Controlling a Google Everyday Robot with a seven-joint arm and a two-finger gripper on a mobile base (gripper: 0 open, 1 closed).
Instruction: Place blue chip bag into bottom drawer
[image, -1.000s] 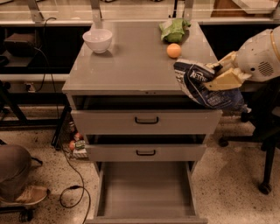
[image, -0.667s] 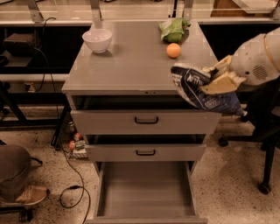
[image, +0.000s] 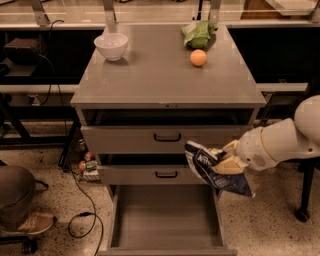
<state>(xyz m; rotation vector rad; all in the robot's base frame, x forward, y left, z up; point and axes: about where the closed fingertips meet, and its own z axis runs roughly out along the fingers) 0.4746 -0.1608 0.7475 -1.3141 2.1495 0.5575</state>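
The blue chip bag hangs in my gripper, which is shut on it. The bag is in front of the right end of the middle drawer, above the right rim of the bottom drawer. The bottom drawer is pulled fully out, a wide grey tray with a bare flat floor. My white arm reaches in from the right.
On the cabinet top stand a white bowl, an orange and a light green snack bag. The two upper drawers are slightly open. A person's shoe and cables lie on the floor at left.
My gripper has carried the blue chip bag down from the cabinet top's right front corner to the level of the middle drawer, above the open bottom drawer.
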